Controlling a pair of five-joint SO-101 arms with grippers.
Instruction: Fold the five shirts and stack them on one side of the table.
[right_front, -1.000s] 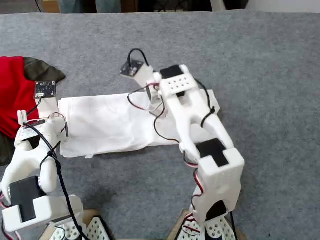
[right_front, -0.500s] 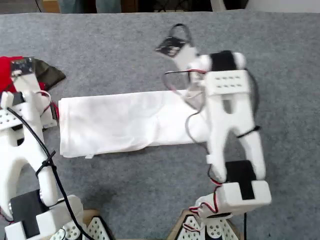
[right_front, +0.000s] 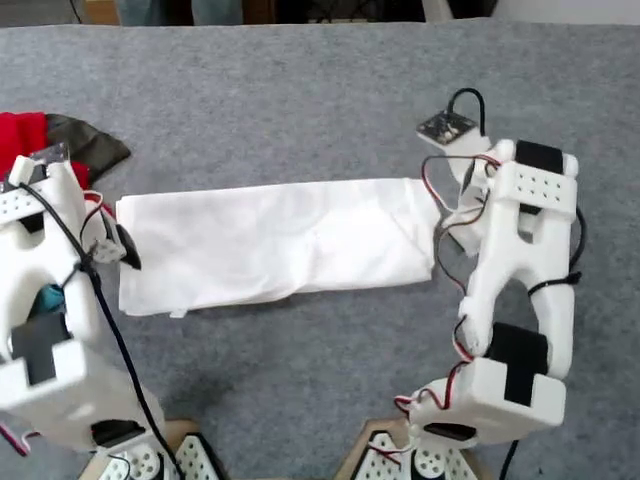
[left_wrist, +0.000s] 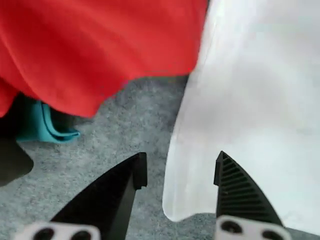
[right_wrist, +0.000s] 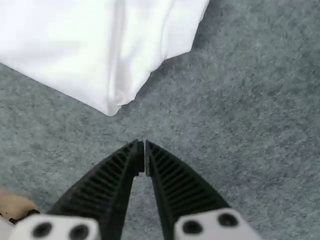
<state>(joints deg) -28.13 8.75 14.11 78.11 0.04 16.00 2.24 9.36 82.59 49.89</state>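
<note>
We are looking at a white shirt (right_front: 270, 240), folded into a long band, lying flat across the middle of the grey tabletop (right_front: 300, 90). The left tool (left_wrist: 181, 162) is hovering with its fingers apart, straddling the edge of the shirt's end that is lying nearest a red shirt (right_front: 22, 145), heaped with a dark garment (right_front: 95, 148) at the tabletop's side. The right tool (right_wrist: 144, 147) is hanging with fingers pressed together, holding nothing, over bare tabletop just beside the white shirt's opposite corner.
</note>
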